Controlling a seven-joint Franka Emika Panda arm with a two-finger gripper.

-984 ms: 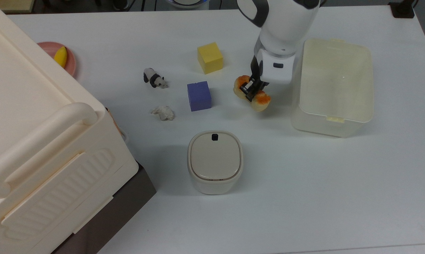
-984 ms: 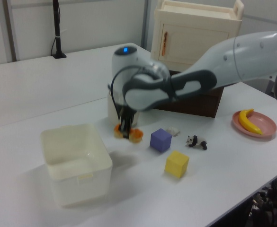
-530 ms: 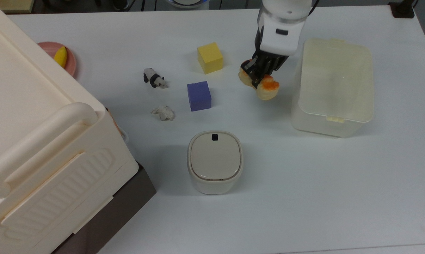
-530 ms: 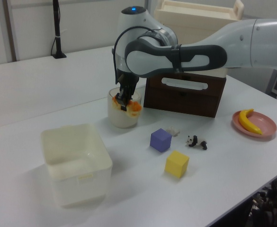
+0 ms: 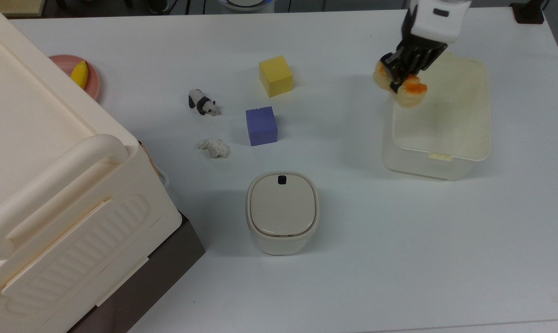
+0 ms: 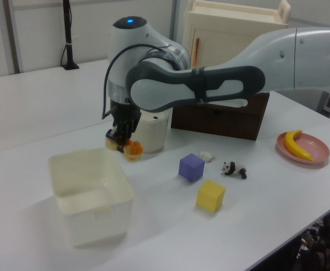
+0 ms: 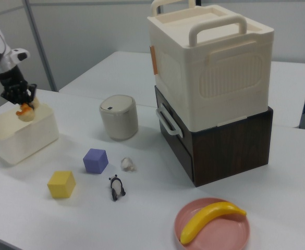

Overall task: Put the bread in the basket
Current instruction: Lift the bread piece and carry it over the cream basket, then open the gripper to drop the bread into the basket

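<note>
My gripper (image 5: 400,79) (image 6: 118,141) (image 7: 21,102) is shut on the bread (image 5: 411,94) (image 6: 133,150) (image 7: 25,112), a small tan loaf with a glossy orange top. It hangs in the air over the rim of the basket (image 5: 464,152) (image 6: 88,220) (image 7: 29,140), a cream-white translucent tub. In the top view the loaf sits above the tub's upper left corner. In the left view it hovers at the tub's far right corner. Nothing lies inside the tub.
A yellow cube (image 5: 275,75), a purple cube (image 5: 261,126), a toy panda (image 5: 202,102) and a crumpled white scrap (image 5: 214,148) lie mid-table. A lidded bin (image 5: 282,212) stands nearer. A ribbed case (image 5: 52,194) sits at the top view's left, by a pink plate with a banana (image 5: 79,74).
My gripper has lifted the bread off the table and carried it toward the top view's right, from beside the basket to above its rim.
</note>
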